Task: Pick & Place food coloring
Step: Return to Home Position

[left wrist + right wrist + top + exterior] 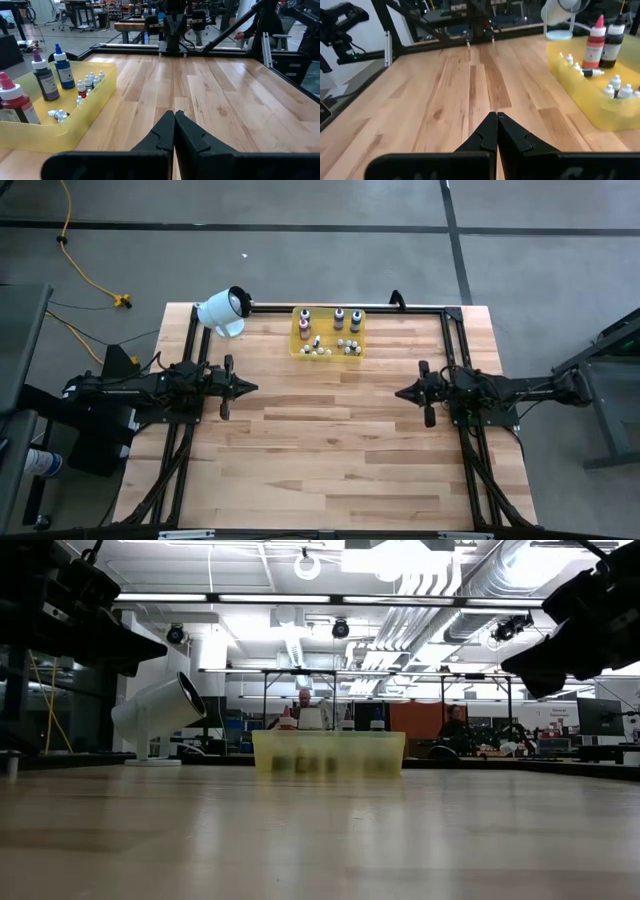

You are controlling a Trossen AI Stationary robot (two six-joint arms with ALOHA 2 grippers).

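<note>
Though shadowy through tray [328, 768] low, food coloring [46, 84] plain wrist-side.

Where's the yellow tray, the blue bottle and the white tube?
Translucent yellow rectangular tray [92, 102]: left wrist view, side wall.
Small blue-capped blue bottle [64, 75]: left wrist view, body.
Big white cylinder [218, 310]: high view, side.

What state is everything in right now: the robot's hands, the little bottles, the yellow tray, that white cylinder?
Left hand: shut, empty, above the table's left side.
Right hand: shut, empty, above the table's right side.
Yellow tray: holds the bottles, near the far edge.
Tall food coloring bottles: upright, capped, in the tray.
Small food coloring bottles: in the tray, most upright, a few lying down.
White cylinder: tilted, at the far left corner.
</note>
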